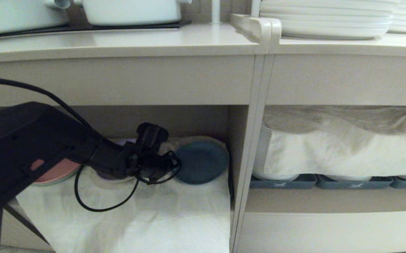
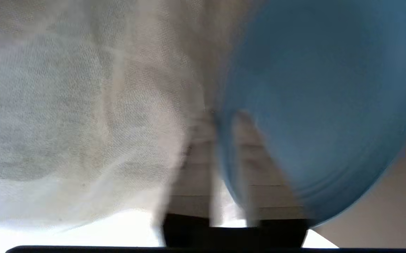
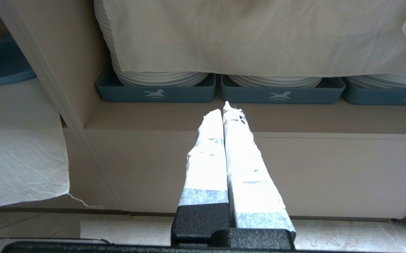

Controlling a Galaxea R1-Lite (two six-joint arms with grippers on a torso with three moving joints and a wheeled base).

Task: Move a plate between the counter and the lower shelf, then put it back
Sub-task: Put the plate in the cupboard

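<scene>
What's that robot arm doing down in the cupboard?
The left claw is inside the lower shelf with its fingers on either side of the blue plate's rim. The plate lies on the white cloth there. The right claw waits shut outside, by the trays.

Small plates [image 1: 201, 161] — three; trays [image 3: 155, 92] — three

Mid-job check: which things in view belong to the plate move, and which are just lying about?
In the job:
- the plate, on the cloth in the lower shelf
- left gripper, fingers astride the plate's rim
- the counter

Lying about:
- pink plate
- purple plate
- white pot
- white dinner plates
- blue-grey trays
- right gripper, parked
</scene>
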